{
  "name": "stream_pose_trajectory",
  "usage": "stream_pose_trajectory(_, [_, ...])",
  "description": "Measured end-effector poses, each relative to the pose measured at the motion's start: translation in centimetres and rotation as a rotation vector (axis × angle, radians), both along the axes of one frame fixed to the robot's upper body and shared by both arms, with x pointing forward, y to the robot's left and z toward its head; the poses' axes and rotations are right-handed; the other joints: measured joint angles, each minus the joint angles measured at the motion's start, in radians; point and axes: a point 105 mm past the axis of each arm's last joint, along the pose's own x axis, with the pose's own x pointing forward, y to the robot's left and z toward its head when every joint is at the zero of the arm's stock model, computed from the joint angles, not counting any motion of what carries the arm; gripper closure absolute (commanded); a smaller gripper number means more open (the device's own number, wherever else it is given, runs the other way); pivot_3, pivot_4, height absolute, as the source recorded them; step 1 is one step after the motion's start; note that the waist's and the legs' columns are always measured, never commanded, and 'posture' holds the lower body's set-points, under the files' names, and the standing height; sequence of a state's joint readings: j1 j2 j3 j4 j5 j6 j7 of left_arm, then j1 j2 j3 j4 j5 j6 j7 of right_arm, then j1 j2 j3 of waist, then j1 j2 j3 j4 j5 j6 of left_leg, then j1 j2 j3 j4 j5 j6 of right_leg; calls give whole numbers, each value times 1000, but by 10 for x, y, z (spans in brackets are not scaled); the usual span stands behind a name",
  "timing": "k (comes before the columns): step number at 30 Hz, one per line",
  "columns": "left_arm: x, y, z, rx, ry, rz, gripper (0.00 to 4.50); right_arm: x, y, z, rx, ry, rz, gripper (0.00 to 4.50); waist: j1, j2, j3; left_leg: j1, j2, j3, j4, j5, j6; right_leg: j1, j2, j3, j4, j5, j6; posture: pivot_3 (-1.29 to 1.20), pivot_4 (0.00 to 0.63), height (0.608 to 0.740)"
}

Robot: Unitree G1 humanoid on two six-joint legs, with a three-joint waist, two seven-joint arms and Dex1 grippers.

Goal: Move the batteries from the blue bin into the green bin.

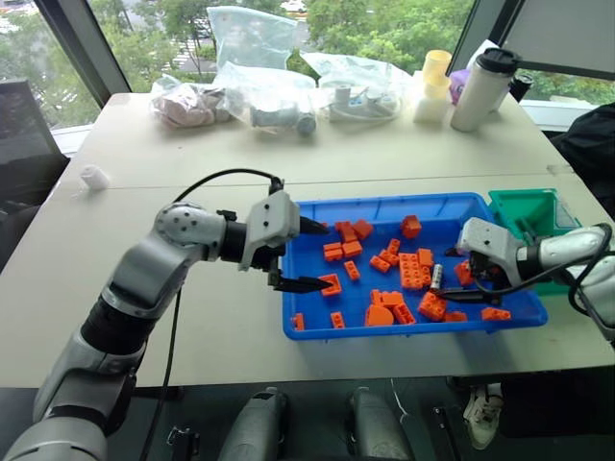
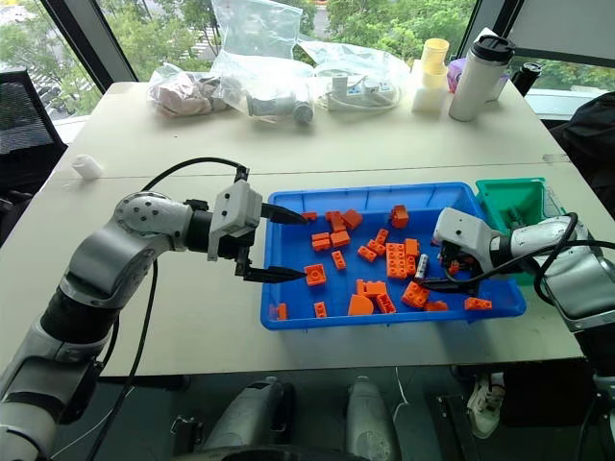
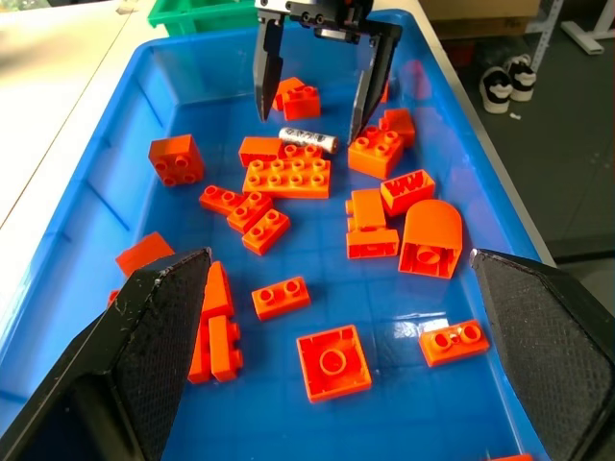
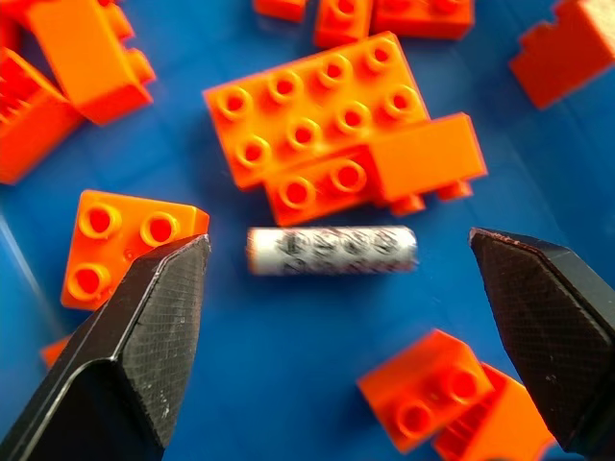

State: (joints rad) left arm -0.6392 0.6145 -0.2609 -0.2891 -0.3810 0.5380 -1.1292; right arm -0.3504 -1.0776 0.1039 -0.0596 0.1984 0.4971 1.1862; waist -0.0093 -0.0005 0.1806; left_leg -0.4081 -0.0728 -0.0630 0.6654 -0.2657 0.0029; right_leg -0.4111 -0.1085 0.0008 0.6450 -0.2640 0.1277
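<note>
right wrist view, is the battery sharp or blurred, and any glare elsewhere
Right wrist view: the small silver-grey cylindrical battery is soft, its print smeared; the orange plastic bricks are soft too. Left wrist view: pale glare patches lie on the bright-blue plastic bin floor. Left eye view: the windows behind the table are bright.

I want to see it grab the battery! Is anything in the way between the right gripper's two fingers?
Only the battery itself and a pair of orange bricks near the right-hand finger. In the right wrist view it lies on bare blue bin floor between the open right gripper fingers, untouched, orange bricks just beyond it.
</note>
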Motion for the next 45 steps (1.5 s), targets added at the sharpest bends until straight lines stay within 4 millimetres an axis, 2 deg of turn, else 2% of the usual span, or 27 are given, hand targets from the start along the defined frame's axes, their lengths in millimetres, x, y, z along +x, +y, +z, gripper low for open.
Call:
stream_pose_trajectory(12, [1,-1,0,-5,2,-2,0,4,-6,-12,-57,-10,-14,61,0,0,0,0,0,0,0,1,-1,0,0,0,0,0,0,0,150,740])
stream_pose_trajectory(15, [1,-1,0,-5,2,-1,0,4,-6,-13,-54,-9,-12,933,0,0,0,0,0,0,0,1,-1,0,0,0,0,0,0,0,150,740])
stream_pose_trajectory(16, [1,-1,0,-4,2,-2,0,4,-5,-13,-51,-8,-10,1375,0,0,0,0,0,0,0,1,-1,0,0,0,0,0,0,0,150,740])
stream_pose_trajectory(17, [1,-1,0,-4,2,-2,0,4,-4,-14,-48,-8,-9,2036,0,0,0,0,0,0,0,1,-1,0,0,0,0,0,0,0,150,740])
stream_pose_trajectory(18, [1,-1,-1,-4,2,-2,0,4,-4,-13,-47,-10,-5,2314,0,0,0,0,0,0,0,1,-1,0,0,0,0,0,0,0,150,740])
stream_pose_trajectory(27, [1,-2,-1,-7,5,-5,0,6,-6,-11,-39,-20,-28,2303,1,0,0,0,0,0,0,1,-1,0,0,0,0,0,0,0,150,740])
stream_pose_trajectory(29, [7,-8,0,-58,23,1,0,12,-16,4,20,-65,-130,2303,7,0,0,0,-1,0,0,1,-1,0,-1,0,0,0,0,0,150,740])
stream_pose_trajectory(34, [24,-27,13,-176,26,8,0,32,-57,96,216,-423,-426,2303,22,0,0,0,0,0,1,1,-2,0,0,0,0,0,0,0,150,740])
stream_pose_trajectory(35, [25,-32,16,-200,23,-2,0,31,-65,104,226,-465,-471,2303,24,0,0,0,-1,0,1,1,-2,0,-1,0,0,0,0,0,150,740])
stream_pose_trajectory(36, [27,-36,19,-223,27,-6,0,30,-74,105,225,-485,-515,2303,27,-1,0,0,-1,0,1,1,-2,1,-1,-1,0,0,0,0,150,740])
stream_pose_trajectory(39, [37,-43,25,-285,55,6,0,26,-99,91,216,-468,-669,2303,23,-1,0,-1,-2,1,1,1,-2,0,-3,0,0,0,0,0,150,740])
stream_pose_trajectory(45, [43,-52,27,-308,58,-14,0,20,-130,78,207,-458,-922,2303,13,0,-1,0,-1,2,1,1,-2,0,-1,0,1,0,0,0,150,740])
